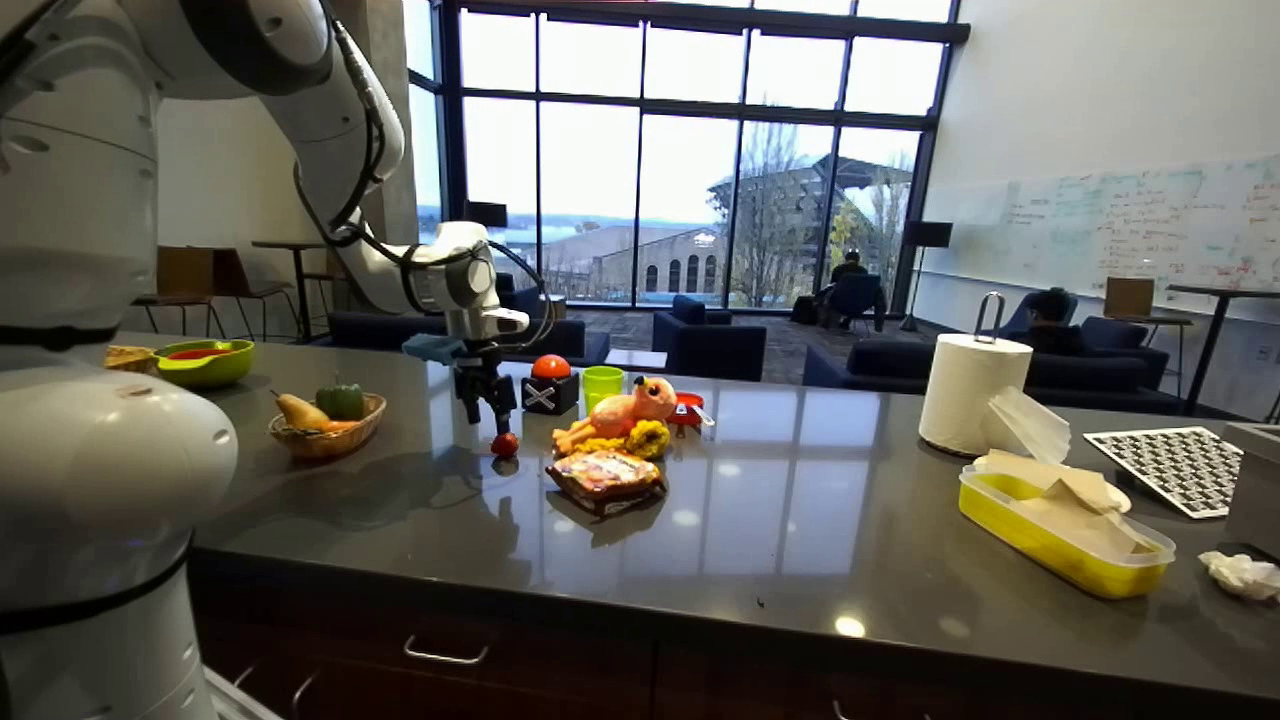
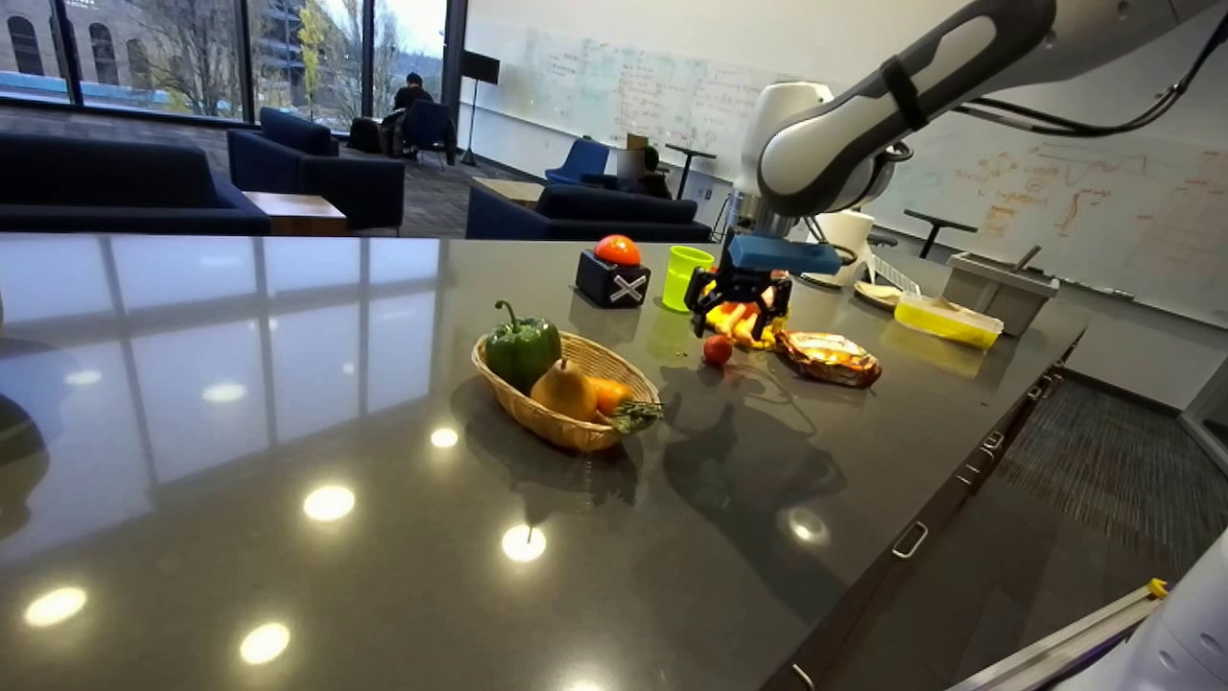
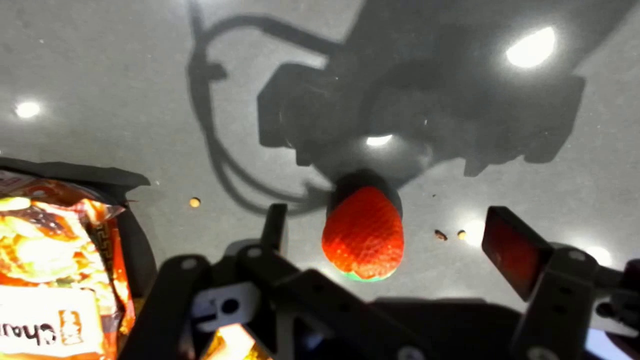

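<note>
A red strawberry (image 3: 364, 235) with a thin green edge lies on the grey counter, apart from both fingers. My gripper (image 3: 387, 227) is spread wide over it in the wrist view, the berry lying nearer the left finger (image 3: 274, 225) than the right finger (image 3: 515, 252). In both exterior views the gripper (image 1: 488, 415) points down from above, its fingertips a little higher than the strawberry (image 1: 504, 445). Nothing is held. A shiny food packet (image 3: 45, 250) lies to the left in the wrist view, and beside the strawberry (image 2: 717, 349) in an exterior view.
Close by are a pink plush bird (image 1: 640, 403), a green cup (image 1: 602, 385) and a black box with a red dome (image 2: 614, 288). A wicker basket (image 2: 537, 415) holds a pepper, a pear and a carrot. Farther off stand a paper roll (image 1: 970, 390) and a yellow container (image 1: 1060, 545).
</note>
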Motion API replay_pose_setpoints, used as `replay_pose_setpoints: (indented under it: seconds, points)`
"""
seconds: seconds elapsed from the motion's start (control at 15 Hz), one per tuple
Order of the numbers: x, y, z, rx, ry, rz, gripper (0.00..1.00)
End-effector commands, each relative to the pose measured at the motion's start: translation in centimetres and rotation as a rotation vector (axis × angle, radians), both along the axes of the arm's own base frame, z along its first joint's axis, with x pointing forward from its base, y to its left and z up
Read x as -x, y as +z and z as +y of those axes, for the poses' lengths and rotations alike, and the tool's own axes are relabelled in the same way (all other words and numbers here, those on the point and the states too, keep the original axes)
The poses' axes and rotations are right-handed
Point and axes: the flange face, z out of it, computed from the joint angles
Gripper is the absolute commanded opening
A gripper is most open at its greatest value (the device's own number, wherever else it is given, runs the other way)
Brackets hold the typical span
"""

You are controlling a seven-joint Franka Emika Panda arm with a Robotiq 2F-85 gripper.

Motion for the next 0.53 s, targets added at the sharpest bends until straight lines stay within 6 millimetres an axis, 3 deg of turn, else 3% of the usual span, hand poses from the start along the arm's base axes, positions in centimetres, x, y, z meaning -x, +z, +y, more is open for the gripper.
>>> replay_pose_setpoints:
  seconds: [0.0, 0.47]
  points:
    - [-0.3, -0.6, -1.0, 0.016, 0.024, -0.032, 1.0]
    - [-1.0, -2.4, -1.8, 0.006, 0.048, -0.054, 1.0]
